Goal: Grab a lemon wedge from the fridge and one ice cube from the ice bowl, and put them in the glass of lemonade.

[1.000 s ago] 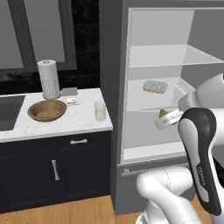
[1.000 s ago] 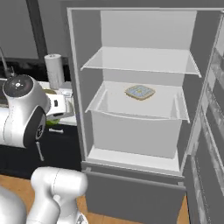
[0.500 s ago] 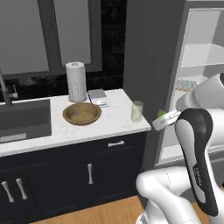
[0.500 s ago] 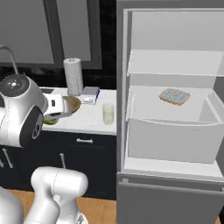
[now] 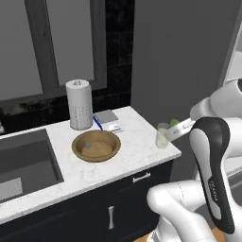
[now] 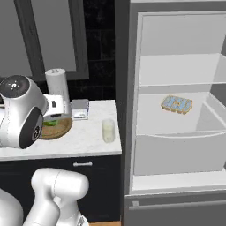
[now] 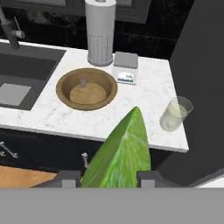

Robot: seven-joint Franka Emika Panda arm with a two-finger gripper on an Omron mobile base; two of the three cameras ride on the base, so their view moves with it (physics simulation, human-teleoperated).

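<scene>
Green lemon wedge [image 7: 119, 153] sits clamped in the claw [image 7: 109, 177] at lower centre; centre it over the glass of lemonade [image 7: 175, 113], right on the worktop [image 7: 148, 92], apparently still short

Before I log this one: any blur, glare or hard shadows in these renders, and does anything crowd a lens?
Left base view: even, flat light, soft shadow inside the ice bowl, no glare. Right base view: sharp throughout, fridge interior evenly lit, the arm's joint bulks large at left. Hand view: the lemon wedge held in the gripper looms oversized from closeness; the glass of lemonade stays crisp.
</scene>
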